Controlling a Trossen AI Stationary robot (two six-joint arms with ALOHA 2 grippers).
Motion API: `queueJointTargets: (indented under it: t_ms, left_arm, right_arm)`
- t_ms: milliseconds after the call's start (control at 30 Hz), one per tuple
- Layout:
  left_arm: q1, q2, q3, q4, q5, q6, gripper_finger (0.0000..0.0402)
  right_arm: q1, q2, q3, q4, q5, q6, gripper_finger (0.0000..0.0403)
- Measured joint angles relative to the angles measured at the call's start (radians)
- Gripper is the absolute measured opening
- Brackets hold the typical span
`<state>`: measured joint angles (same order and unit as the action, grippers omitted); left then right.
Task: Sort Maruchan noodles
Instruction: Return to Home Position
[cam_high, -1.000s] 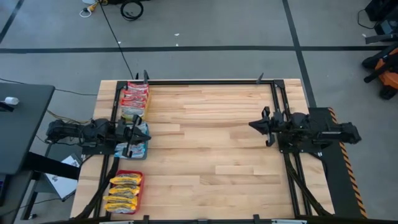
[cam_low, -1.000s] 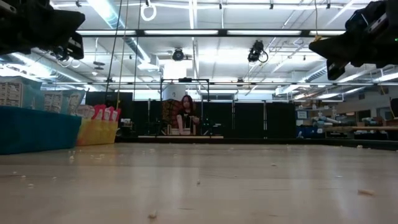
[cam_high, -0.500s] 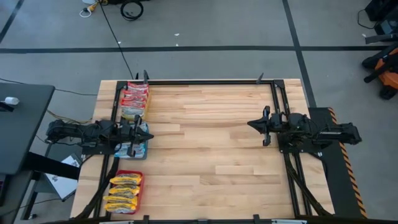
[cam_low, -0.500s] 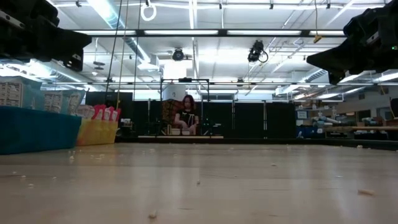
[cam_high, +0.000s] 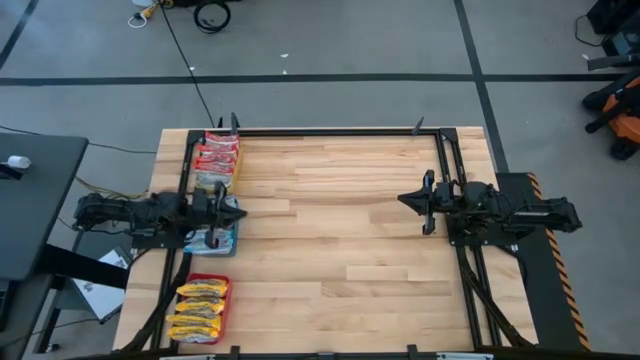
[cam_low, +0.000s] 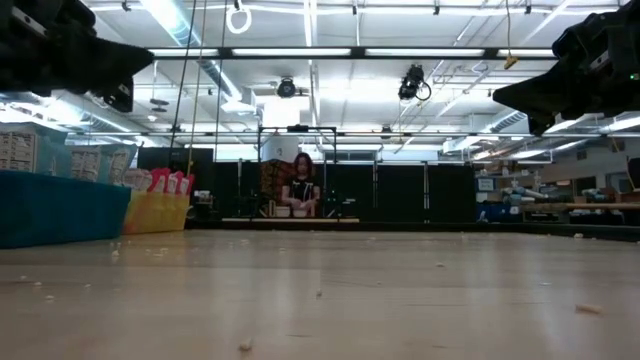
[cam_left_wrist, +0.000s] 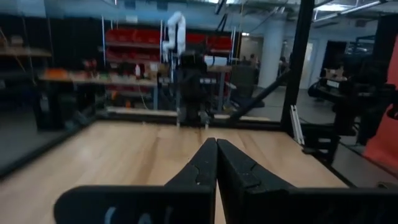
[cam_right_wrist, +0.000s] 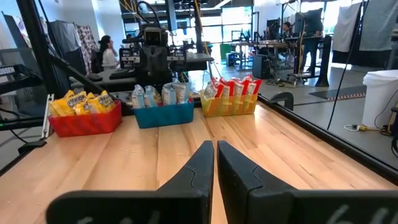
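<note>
The noodle packets stand sorted in three trays along the table's left edge. Red-and-white packets (cam_high: 217, 160) (cam_right_wrist: 233, 87) fill the yellow tray (cam_right_wrist: 230, 107) at the far end. Pale blue-white packets (cam_right_wrist: 158, 94) are in the blue tray (cam_high: 213, 243) in the middle. Yellow-orange packets (cam_high: 200, 308) (cam_right_wrist: 81, 101) are in the red tray (cam_right_wrist: 87, 122) at the near end. My left gripper (cam_high: 238, 212) (cam_left_wrist: 216, 144) is shut and empty, raised over the blue tray and pointing toward the right edge. My right gripper (cam_high: 402, 200) (cam_right_wrist: 214, 146) is shut and empty, raised at the right side and pointing left.
A black frame rail (cam_high: 330, 130) runs along the table's far edge, with rails down both sides. The wooden tabletop (cam_high: 330, 240) lies between the two grippers. A person (cam_low: 300, 185) sits far behind the table; another person (cam_right_wrist: 107, 53) shows in the right wrist view.
My left gripper has stayed shut over the blue tray, its fingers meeting in a point. It holds nothing. The packets and trays have stayed where they were.
</note>
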<state>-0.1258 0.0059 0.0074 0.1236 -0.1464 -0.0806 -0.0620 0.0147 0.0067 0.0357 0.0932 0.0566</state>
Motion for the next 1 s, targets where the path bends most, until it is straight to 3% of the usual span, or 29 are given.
queueJointTargets:
  t_ms: [200,333,1000]
  left_arm:
    - [0.0,0.0,0.0,0.037,-0.009,0.112,0.0009]
    - [0.0,0.001,0.0,-0.057,-0.025,0.207,0.0009]
    - [0.0,0.0,0.0,-0.059,-0.025,0.215,0.0009]
  right_arm:
    - [0.0,0.0,0.0,0.0,0.0,0.0,0.0027]
    - [0.0,0.0,0.0,0.0,0.0,0.0,0.0028]
    - [0.0,0.0,0.001,0.0,0.0,0.0,0.0028]
